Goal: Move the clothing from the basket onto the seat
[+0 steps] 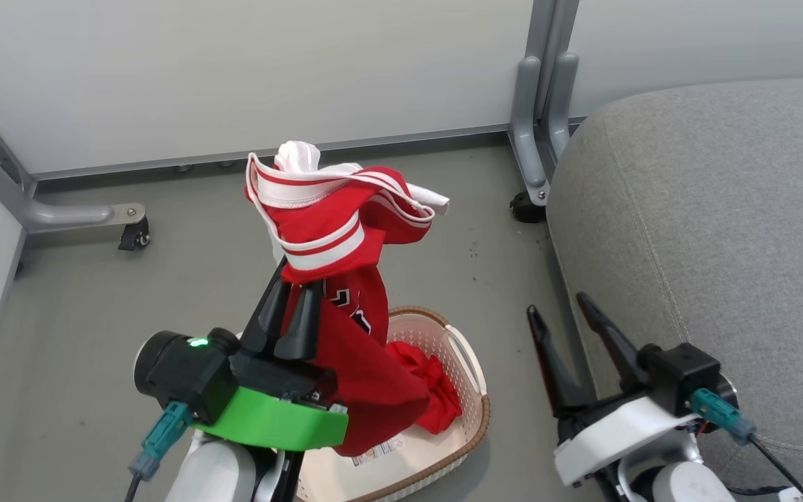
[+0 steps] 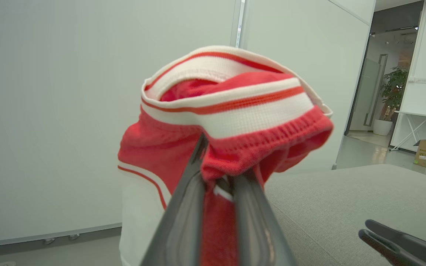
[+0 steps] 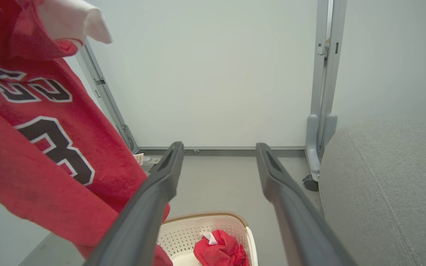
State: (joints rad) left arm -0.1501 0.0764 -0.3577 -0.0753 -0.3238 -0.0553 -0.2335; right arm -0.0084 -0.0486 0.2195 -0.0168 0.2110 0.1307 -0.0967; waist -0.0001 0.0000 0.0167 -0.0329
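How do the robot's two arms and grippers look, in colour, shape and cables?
Both grippers have two long, dark, tapering fingers. The left gripper has a bright green collar and a black housing with a small green light. The right gripper has a white collar. Each wrist carries a teal connector with a dark cable.

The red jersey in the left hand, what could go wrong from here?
The left hand pinches only a bunched fold of the jersey, so it may slip out. Its tail hangs over the basket and could snag the rim. The open right hand stands before the seat and might catch the cloth.
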